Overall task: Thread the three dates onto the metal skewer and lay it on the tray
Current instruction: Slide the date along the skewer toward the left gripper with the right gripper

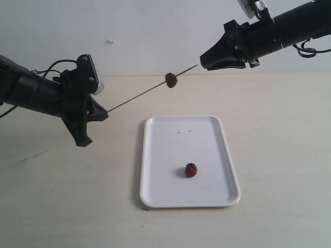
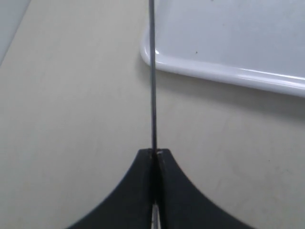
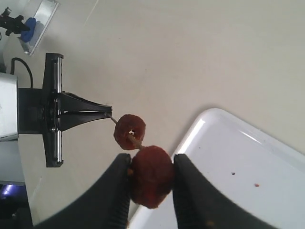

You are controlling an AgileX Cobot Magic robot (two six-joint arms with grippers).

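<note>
The thin metal skewer [image 1: 139, 96] slants up across the table with one end pinched in my shut left gripper [image 1: 101, 114]. One dark red date [image 1: 171, 79] is threaded partway along it. My right gripper [image 1: 205, 63] is at the skewer's far end. In the right wrist view, the right gripper [image 3: 151, 160] is shut on a second date [image 3: 151, 177], with the skewer [image 3: 135, 141] running into it just past the threaded date [image 3: 129, 131]. A third date [image 1: 191, 170] lies on the white tray [image 1: 170, 147]. The left wrist view shows the left gripper [image 2: 156, 153] clamped on the skewer [image 2: 153, 76].
The tray [image 2: 224, 74] sits flat on the beige table below the skewer, its corner close to my left gripper. It also fills the lower side of the right wrist view as the tray [image 3: 248, 181]. A pale wall stands behind the table.
</note>
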